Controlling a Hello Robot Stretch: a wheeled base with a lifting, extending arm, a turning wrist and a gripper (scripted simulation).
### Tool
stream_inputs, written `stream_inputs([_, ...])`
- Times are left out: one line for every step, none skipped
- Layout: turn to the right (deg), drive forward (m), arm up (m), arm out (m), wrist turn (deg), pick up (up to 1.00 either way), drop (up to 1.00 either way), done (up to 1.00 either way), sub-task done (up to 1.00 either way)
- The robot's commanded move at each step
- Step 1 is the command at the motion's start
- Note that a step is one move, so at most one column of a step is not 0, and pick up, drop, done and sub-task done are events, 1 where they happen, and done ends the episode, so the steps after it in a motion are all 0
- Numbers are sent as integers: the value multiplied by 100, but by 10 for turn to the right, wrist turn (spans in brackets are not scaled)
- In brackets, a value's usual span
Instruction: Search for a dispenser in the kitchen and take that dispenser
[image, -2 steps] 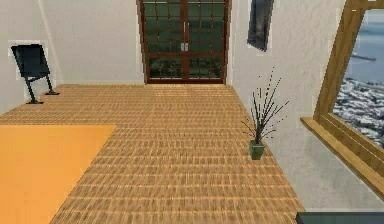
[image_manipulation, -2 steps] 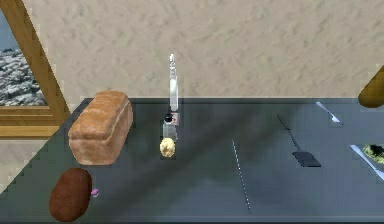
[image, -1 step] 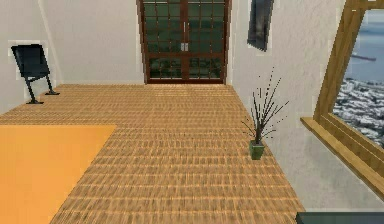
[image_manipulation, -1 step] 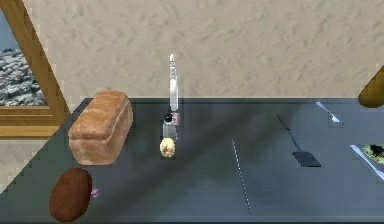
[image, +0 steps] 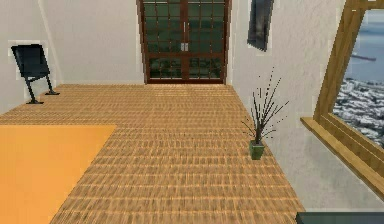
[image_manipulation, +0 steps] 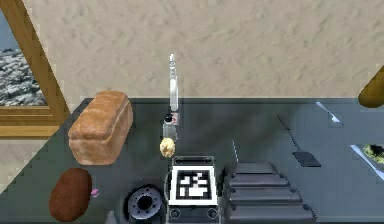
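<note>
The search looks done, as a tall pale dispenser (image_manipulation: 173, 85) stands just right of the bread loaf (image_manipulation: 100, 126), but taking is left: the gripper (image_manipulation: 144, 203) sits right of the loaf, and I cannot tell whether it holds anything.

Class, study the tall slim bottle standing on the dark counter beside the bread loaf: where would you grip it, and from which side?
Probably grip the bottle at its straight middle, coming level from the near edge of the counter. It stands upright and narrow; the bread loaf lies left of it, and a small object stands before its base.
</note>
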Motion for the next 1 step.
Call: stream_inputs([0, 0, 0, 44, 0, 0, 0, 0, 0])
